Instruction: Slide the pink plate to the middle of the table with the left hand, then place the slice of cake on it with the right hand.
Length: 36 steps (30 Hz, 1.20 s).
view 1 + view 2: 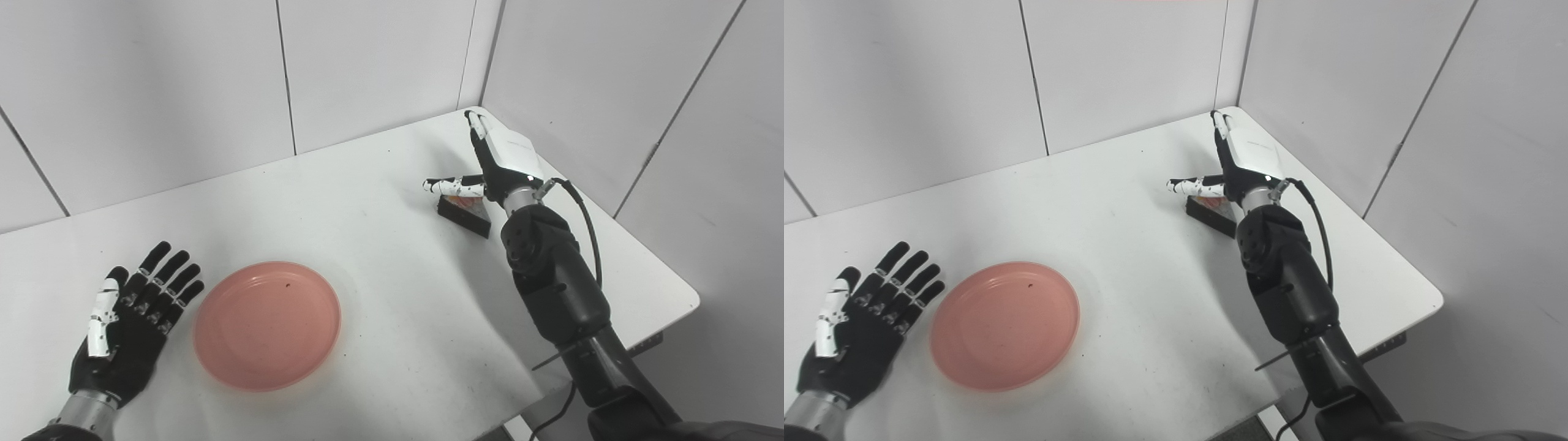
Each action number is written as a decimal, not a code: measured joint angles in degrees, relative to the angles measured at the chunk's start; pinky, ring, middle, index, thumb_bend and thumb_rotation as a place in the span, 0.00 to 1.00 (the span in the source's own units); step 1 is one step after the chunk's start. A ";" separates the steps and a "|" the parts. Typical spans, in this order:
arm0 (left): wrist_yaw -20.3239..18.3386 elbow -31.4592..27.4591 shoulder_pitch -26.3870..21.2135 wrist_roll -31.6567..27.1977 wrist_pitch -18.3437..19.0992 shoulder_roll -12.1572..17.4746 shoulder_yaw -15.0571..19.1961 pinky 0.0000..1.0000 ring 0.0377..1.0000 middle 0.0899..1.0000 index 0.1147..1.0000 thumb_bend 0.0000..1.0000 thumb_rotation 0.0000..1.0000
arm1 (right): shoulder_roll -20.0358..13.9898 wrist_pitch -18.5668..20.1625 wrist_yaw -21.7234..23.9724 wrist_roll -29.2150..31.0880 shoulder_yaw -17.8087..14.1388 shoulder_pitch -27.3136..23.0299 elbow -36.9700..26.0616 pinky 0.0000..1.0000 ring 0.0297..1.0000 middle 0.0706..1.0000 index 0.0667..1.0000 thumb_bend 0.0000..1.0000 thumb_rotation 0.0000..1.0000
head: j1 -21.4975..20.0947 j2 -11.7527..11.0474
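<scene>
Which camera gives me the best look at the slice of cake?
The left eye view: the slice of cake shows more of its dark side beside the right hand. In the right eye view the arm covers more of it.

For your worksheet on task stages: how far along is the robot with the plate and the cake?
Done, apparently: the pink plate lies toward mid-table, and the open left hand rests beside it, apart. In hand: the right hand is spread over the slice of cake near the far corner, not visibly gripping it. Left: grasp the cake and set it on the plate.
</scene>
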 measured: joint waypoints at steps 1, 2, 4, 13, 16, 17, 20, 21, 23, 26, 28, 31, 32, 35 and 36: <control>0.01 -0.01 0.01 0.00 0.00 0.00 0.00 0.90 0.88 0.88 0.87 0.43 1.00 | -0.01 0.00 0.05 -0.06 0.00 -0.08 0.43 0.67 0.91 1.00 1.00 0.99 0.62 | -0.09 0.09; 0.01 -0.02 0.02 0.00 0.00 0.00 0.00 0.90 0.88 0.88 0.87 0.42 1.00 | -0.03 0.00 0.23 -0.53 -0.01 -0.16 1.04 0.67 0.91 1.00 0.99 0.99 0.63 | -0.09 0.09; 0.02 -0.03 0.02 0.00 0.00 0.00 0.00 0.91 0.88 0.88 0.87 0.42 1.00 | -0.06 0.00 0.79 -1.19 -0.06 -0.22 1.75 0.67 0.92 1.00 1.00 0.99 0.64 | -0.09 0.09; 0.02 -0.13 0.05 0.00 0.00 0.12 0.01 0.90 0.88 0.88 0.87 0.42 1.00 | 0.23 0.00 5.97 -4.14 -0.68 -0.25 3.20 0.67 0.90 1.00 0.99 1.00 0.66 | -0.18 0.53; 0.63 -0.57 0.21 0.00 0.03 0.20 0.00 0.89 0.88 0.88 0.87 0.42 1.00 | 0.52 0.00 7.05 -4.33 -0.83 -0.24 3.70 0.70 0.91 0.99 0.97 1.00 0.64 | -0.26 0.62; 0.70 -0.60 0.24 0.00 0.04 0.20 -0.01 0.90 0.88 0.88 0.87 0.42 1.00 | 0.54 0.00 7.22 -4.32 -0.83 -0.24 3.83 0.71 0.92 0.99 0.98 1.00 0.64 | -0.26 0.62; 0.69 -0.59 0.24 0.00 0.04 0.35 -0.11 0.89 0.87 0.87 0.86 0.42 1.00 | 0.71 0.00 8.46 -4.29 -1.12 -0.25 4.43 0.73 0.94 1.00 0.98 1.00 0.63 | -0.26 0.62; 0.69 -0.60 0.24 0.00 0.03 0.43 -0.14 0.89 0.87 0.87 0.86 0.42 1.00 | 0.81 0.00 9.17 -4.31 -1.26 -0.25 4.66 0.73 0.94 1.00 0.98 1.00 0.63 | -0.26 0.62; 0.70 -0.60 0.24 0.00 0.04 0.48 -0.16 0.89 0.88 0.88 0.86 0.42 1.00 | 0.98 0.00 10.18 -4.42 -1.36 -0.24 4.68 0.66 0.89 0.98 0.98 1.00 0.64 | -0.26 0.62; 0.68 -0.60 0.24 0.00 0.03 0.49 -0.18 0.90 0.88 0.88 0.87 0.42 1.00 | 1.33 0.00 11.05 -5.72 -1.33 -0.31 4.61 0.68 0.89 0.96 0.96 1.00 0.64 | -0.09 0.88; 0.64 -0.59 0.24 0.00 0.03 0.55 -0.22 0.90 0.88 0.88 0.87 0.42 1.00 | 1.32 0.00 11.77 -6.60 -0.91 -0.43 4.61 0.68 0.89 0.96 0.96 0.99 0.64 | -0.09 0.97; 0.61 -0.60 0.24 0.00 0.03 0.66 -0.24 0.89 0.88 0.88 0.87 0.42 1.00 | 1.26 0.00 12.49 -8.17 -0.10 -0.58 4.67 0.73 0.90 0.96 0.95 1.00 0.63 | -0.09 0.97; 0.61 -0.60 0.24 0.00 0.03 0.67 -0.24 0.89 0.88 0.88 0.87 0.42 1.00 | 1.26 0.00 12.50 -8.38 -0.03 -0.69 4.84 0.77 0.90 0.96 0.95 1.00 0.61 | -0.09 0.97; 0.62 -0.62 0.24 0.00 0.03 0.67 -0.24 0.89 0.88 0.88 0.87 0.42 1.00 | 1.32 0.00 12.31 -8.33 -0.19 -1.23 5.58 0.81 0.91 0.97 0.95 0.98 0.55 | 0.00 1.05; 0.62 -0.62 0.24 0.00 0.03 0.67 -0.24 0.89 0.88 0.88 0.87 0.42 1.00 | 1.35 0.00 12.19 -7.80 -0.37 -1.40 5.75 0.76 0.89 0.96 0.94 0.94 0.46 | 0.00 1.05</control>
